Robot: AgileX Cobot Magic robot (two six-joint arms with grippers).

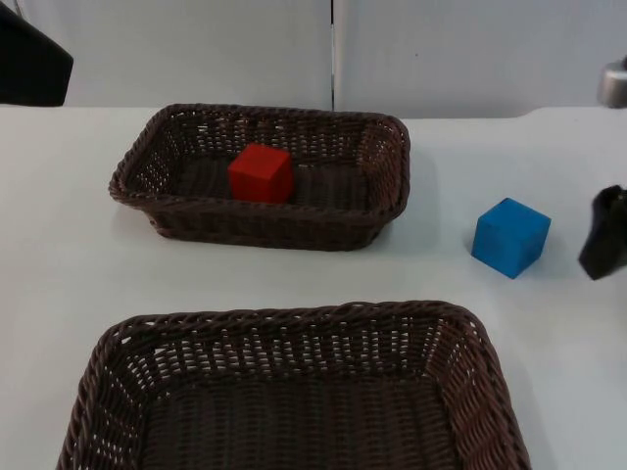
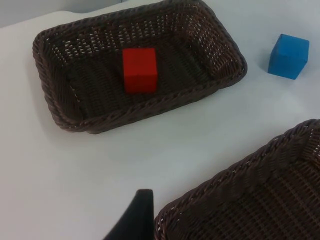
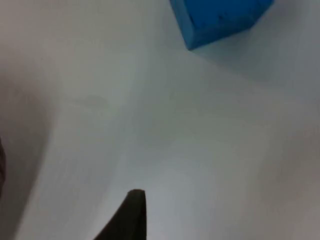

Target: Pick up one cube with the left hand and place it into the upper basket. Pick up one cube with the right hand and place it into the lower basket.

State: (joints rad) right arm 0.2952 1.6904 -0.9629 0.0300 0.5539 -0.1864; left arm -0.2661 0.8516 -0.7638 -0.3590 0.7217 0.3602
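A red cube (image 1: 261, 173) (image 2: 140, 70) lies inside the upper wicker basket (image 1: 382, 147) (image 2: 55, 95), near its middle. A blue cube (image 1: 510, 237) (image 2: 288, 56) (image 3: 220, 17) sits on the white table to the right of that basket. My right gripper (image 1: 601, 240) hangs low at the table's right edge, just right of the blue cube and apart from it, holding nothing. My left arm (image 1: 29, 59) waits raised at the far left, its gripper (image 2: 136, 216) off to the left of the upper basket. The lower basket (image 1: 118, 352) (image 2: 235, 175) holds nothing that I can see.
Bare white table lies between the two baskets and around the blue cube. The grey partition wall (image 1: 333, 49) closes the far side behind the upper basket.
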